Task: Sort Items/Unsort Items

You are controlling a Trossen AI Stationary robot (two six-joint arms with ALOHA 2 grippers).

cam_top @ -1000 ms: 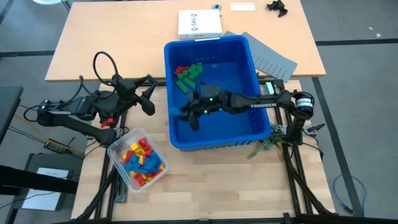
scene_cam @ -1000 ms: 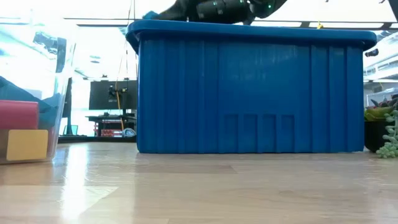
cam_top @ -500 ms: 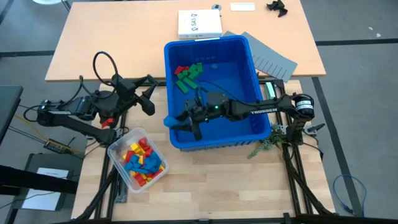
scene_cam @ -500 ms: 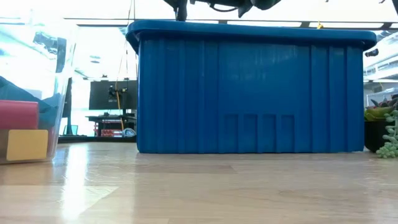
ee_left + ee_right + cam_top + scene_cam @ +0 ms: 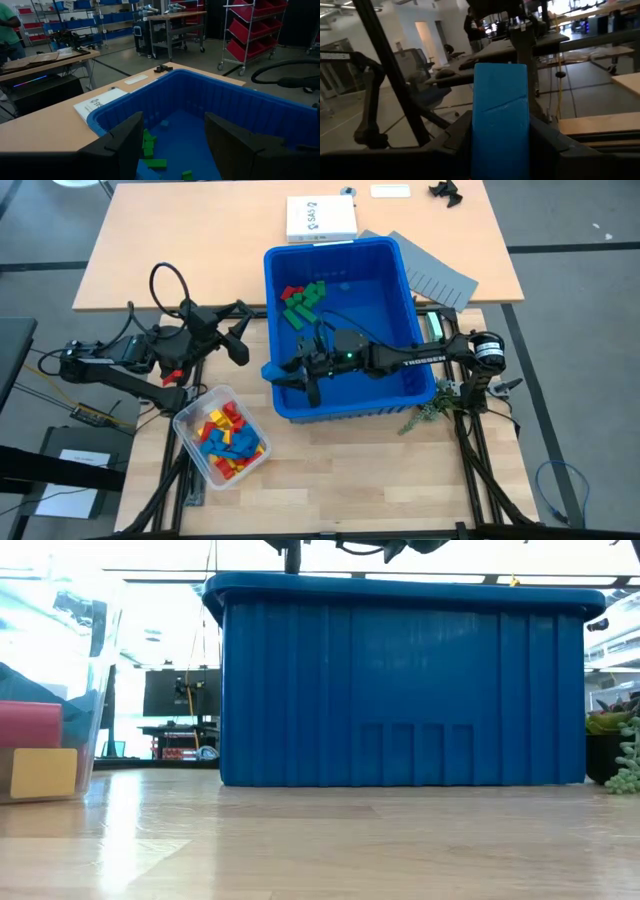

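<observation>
One camera looks straight down on the whole surface (image 5: 180, 280); another sits at surface height, close to the blue bin (image 5: 400, 690), which the left wrist camera shares.

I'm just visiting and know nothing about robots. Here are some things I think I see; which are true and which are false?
1. The right gripper holds a blue block. True.
2. The green blocks lie in the clear tub. False: they lie in a far corner of the blue bin.
3. The clear tub holds mixed red, yellow and blue blocks. True.
4. The left gripper grips a red block. False: it is open and empty, beside the bin.
5. The white box sits inside the bin. False: it lies on the table beyond it.
</observation>
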